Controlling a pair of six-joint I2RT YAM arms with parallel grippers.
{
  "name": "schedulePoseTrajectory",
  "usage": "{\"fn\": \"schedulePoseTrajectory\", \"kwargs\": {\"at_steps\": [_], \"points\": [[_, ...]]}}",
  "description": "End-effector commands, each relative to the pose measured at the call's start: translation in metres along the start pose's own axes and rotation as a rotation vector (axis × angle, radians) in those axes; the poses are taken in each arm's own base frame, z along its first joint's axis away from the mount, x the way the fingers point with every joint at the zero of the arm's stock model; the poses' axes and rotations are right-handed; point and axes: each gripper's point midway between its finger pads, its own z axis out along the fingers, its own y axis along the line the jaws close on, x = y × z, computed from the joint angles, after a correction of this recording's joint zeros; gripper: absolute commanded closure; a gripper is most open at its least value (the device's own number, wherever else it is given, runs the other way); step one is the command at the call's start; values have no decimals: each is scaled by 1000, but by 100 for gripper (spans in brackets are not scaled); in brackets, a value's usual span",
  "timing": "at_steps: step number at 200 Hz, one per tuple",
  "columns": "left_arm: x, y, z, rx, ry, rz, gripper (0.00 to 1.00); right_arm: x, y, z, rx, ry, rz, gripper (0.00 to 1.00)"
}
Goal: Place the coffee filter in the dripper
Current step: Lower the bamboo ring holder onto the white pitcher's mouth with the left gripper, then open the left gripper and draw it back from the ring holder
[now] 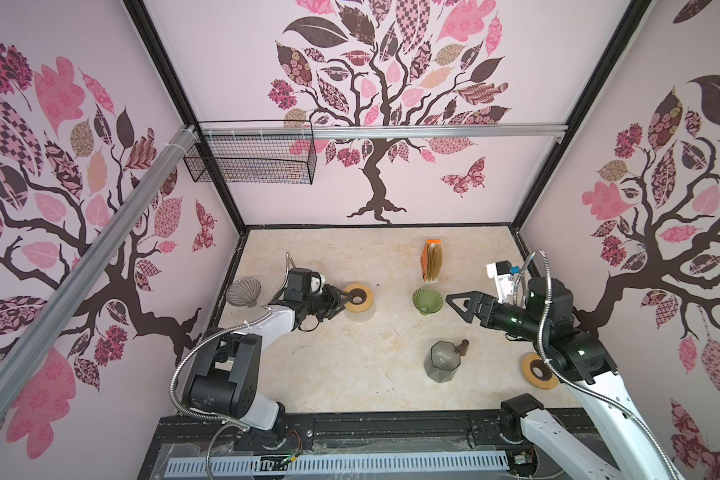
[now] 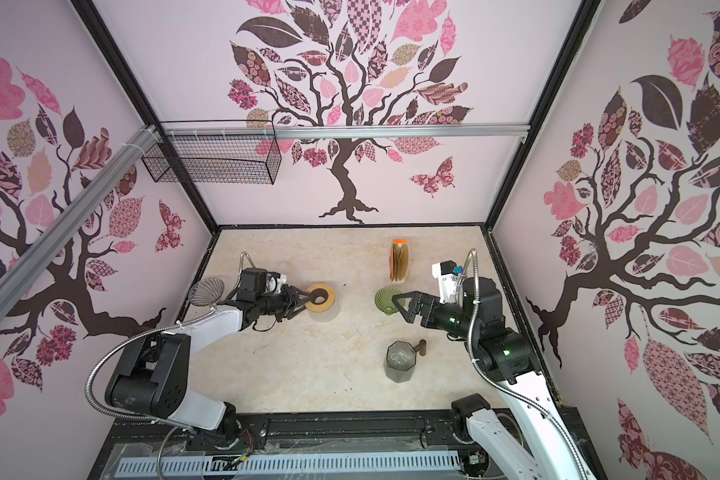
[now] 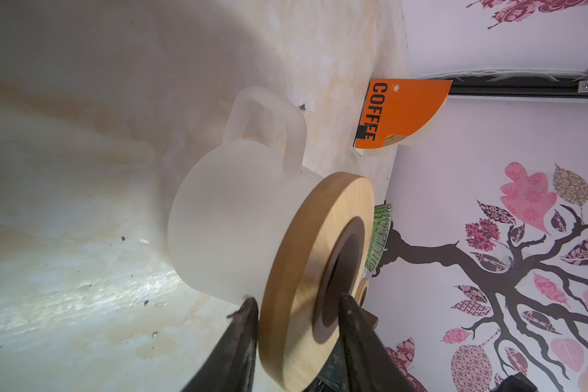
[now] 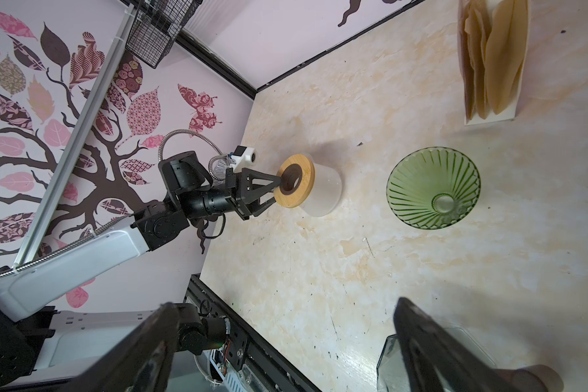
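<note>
Tan paper coffee filters stand in an orange holder at the back of the table. The green ribbed glass dripper sits empty just in front of them. My right gripper hovers just right of the dripper, open wide and holding nothing. My left gripper straddles the rim of a wooden ring resting on a frosted white mug. Its jaws are parted, one finger at the ring's outer edge and one over its hole.
A smoky hexagonal glass jug with a brown handle stands in the front middle. Another wooden ring lies under my right arm. A clear ribbed dripper sits by the left wall. A wire basket hangs high at the back left.
</note>
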Motion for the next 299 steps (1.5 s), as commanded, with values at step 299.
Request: {"fn": "schedulePoseTrajectory", "kwargs": {"at_steps": [299], "points": [[-9,-54,-20,9,-58,146,23,3,1,2,-14,8,-11,0]]}}
